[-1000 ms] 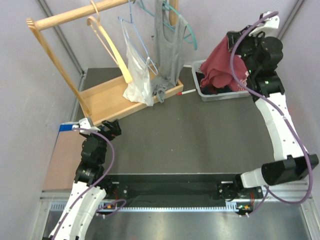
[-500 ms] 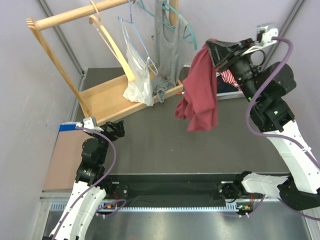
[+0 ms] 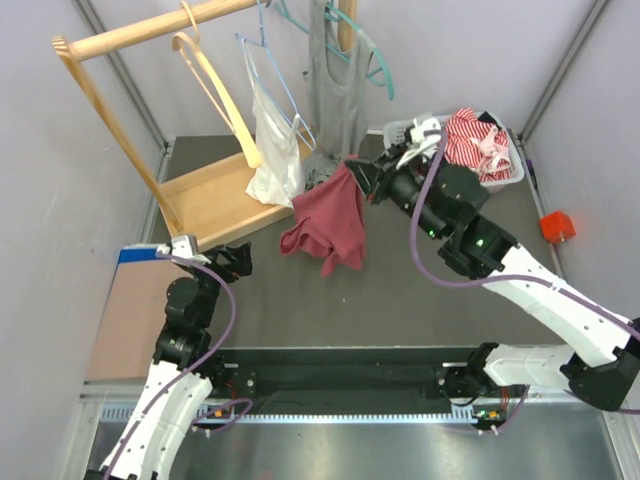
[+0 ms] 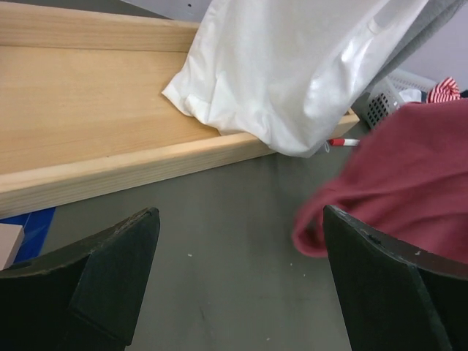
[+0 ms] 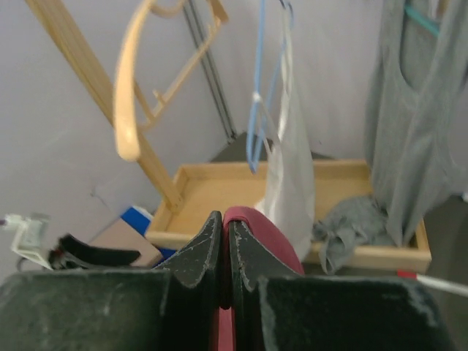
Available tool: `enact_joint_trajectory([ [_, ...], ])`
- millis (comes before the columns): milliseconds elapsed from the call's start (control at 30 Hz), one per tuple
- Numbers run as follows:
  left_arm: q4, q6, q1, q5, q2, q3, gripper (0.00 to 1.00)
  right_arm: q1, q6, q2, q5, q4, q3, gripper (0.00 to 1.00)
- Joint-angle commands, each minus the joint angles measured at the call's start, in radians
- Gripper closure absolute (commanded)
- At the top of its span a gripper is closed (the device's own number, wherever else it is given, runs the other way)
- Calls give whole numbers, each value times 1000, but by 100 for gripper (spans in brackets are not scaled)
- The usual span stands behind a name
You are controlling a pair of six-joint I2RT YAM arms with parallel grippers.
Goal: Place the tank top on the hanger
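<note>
Near the centre of the overhead view, the maroon tank top hung in a bunched mass from the right gripper. That gripper's two dark fingers were pressed together on a fold at the garment's upper right edge. The cloth drooped above the dark table; whether its lowest fold touched the surface could not be told.

In the upper left of that view, the tan wooden hanger hung bare from the rail of a wooden rack, well apart from the garment. To its right along the same rail hung a blue wire hanger carrying a white camisole, then a grey top on a teal hanger.

At lower left, the left gripper sat low over the table near the rack's base tray. Its wrist view showed the fingers spread wide with nothing between them.

At upper right stood a white basket holding red-and-white striped cloth, with a small red block below it.
</note>
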Motion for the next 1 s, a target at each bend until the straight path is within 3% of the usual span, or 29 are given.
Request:
enact_joint_trajectory([
  [0,120,28,-2,62,20,-23,4,4,33,-107,237,134,-154,97],
  [100,135,27,-4,84,82,-16,5,-12,51,-136,371,91,-252,94],
  [167,149,25,-10,92,120,-13,6,-36,83,-147,415,71,-342,81],
  [200,156,24,-14,92,129,-16,6,-50,100,-153,458,59,-370,62],
  [300,181,24,-34,85,161,-23,6,-111,184,-144,474,-12,-453,21],
  [433,232,22,-88,85,239,-24,6,-122,261,-112,446,-32,-554,14],
  [633,279,13,-284,-20,448,22,6,-124,364,-11,358,5,-685,14],
  [733,325,-22,-330,-20,569,57,8,-130,386,43,318,7,-709,16],
  [967,468,-64,-335,9,766,109,14,-136,430,71,288,-10,-755,19],
])
